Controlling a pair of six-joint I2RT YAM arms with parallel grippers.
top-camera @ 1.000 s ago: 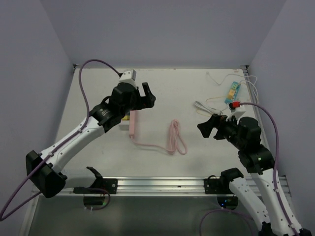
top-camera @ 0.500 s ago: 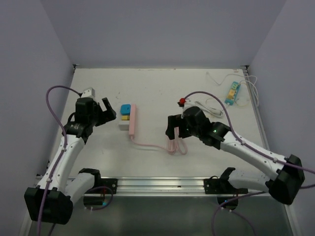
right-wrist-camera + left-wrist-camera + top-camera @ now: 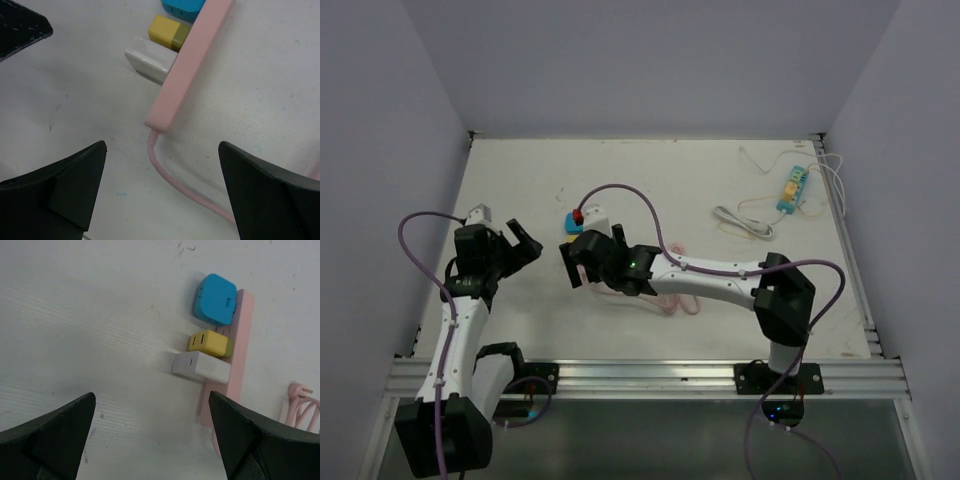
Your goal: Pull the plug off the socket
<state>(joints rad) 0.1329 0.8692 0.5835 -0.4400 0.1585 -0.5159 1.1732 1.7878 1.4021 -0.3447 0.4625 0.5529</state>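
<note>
Pink power strip (image 3: 236, 365) lies flat on the white counter (image 3: 100, 315), plugs seated

A blue plug (image 3: 215, 299), a yellow plug (image 3: 210, 343) and a white plug (image 3: 200, 367) sit in a row along one long side of the strip, each pushed in. The pink cord (image 3: 170, 177) trails from the end nearest the white plug.

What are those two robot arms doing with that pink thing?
They seem to be getting ready to pull a plug out of the pink power strip. Three plugs sit in its side: a blue plug, a yellow plug and a white plug. The right gripper hangs open right by one end of the strip. The left gripper is open too, off to the side, facing the plugs. Neither holds anything yet.
</note>
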